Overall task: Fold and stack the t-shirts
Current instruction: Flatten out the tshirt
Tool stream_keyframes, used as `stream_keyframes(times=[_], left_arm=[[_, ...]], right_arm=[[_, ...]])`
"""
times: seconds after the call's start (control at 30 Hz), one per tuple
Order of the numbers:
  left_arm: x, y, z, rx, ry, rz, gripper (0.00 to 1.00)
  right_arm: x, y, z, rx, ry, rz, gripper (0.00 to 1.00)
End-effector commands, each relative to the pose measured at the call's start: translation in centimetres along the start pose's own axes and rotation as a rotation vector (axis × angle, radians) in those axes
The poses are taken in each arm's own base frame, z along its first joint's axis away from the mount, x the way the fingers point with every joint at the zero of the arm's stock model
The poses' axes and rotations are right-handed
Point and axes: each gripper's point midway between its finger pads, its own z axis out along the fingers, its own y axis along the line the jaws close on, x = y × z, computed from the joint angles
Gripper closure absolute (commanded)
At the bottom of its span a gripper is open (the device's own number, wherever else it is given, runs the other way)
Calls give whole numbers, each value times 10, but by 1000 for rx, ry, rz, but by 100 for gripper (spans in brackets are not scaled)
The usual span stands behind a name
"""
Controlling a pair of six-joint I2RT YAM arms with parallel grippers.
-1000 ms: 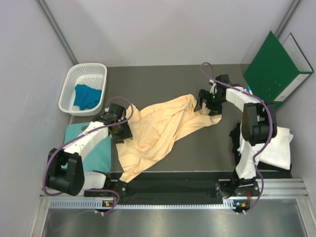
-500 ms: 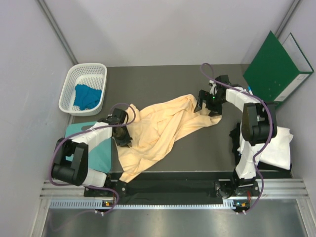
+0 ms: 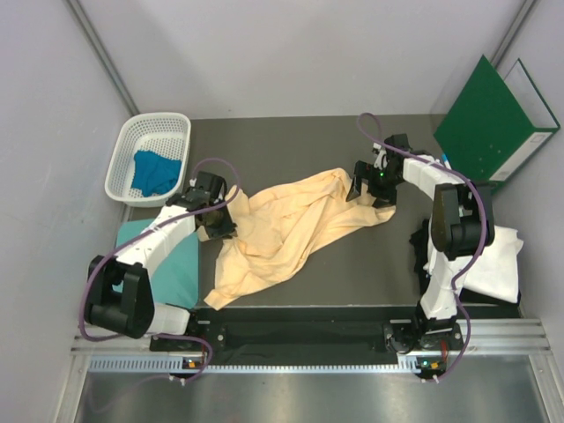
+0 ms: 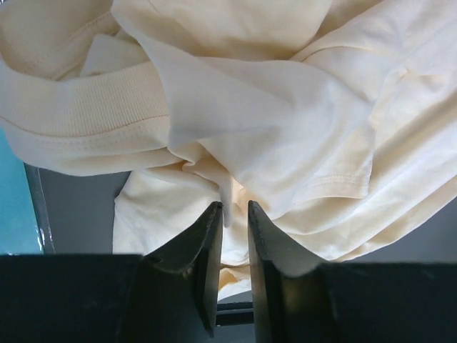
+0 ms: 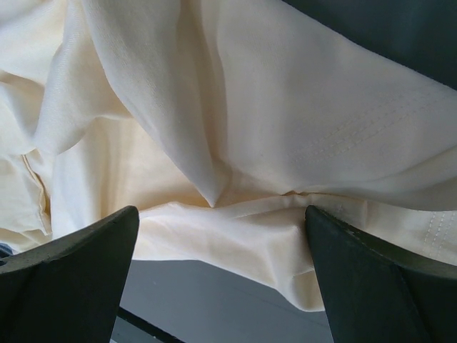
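Spreading stage: the peach-yellow t-shirt (image 3: 282,231) lies crumpled mid-bench (image 3: 291,145), the left gripper (image 4: 234,209) pinching a fold and the right gripper (image 3: 364,188) gaping over its far edge. Next, likely: the left opens and lets go of the fold.

The peach-yellow t-shirt (image 3: 282,225) at centre frame is a plain pale cream-yellow with no print. At upper left, my white lattice basket (image 3: 123,167) shows a blue t-shirt (image 3: 157,172). The folder (image 3: 489,123) at upper right is deep green. The white t-shirt (image 3: 500,260) at lower right is plain. My left gripper (image 4: 234,211) and right gripper (image 5: 221,214) are black.
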Motion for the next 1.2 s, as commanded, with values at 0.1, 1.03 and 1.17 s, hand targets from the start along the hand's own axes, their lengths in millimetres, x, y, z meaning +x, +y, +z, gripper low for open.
stream_keyframes(times=[0.1,1.03,1.17], left_arm=[[4,0,6,2,27,5,68],[-17,-14,-18,20,-15,30,100],[-20,-14,-30,14,-22,47,100]], right_arm=[[-11,5,-13,-24,-48,-17,0],[-3,1,-10,-25,-36,-5,0],[-3,1,-10,-24,-36,-8,0]])
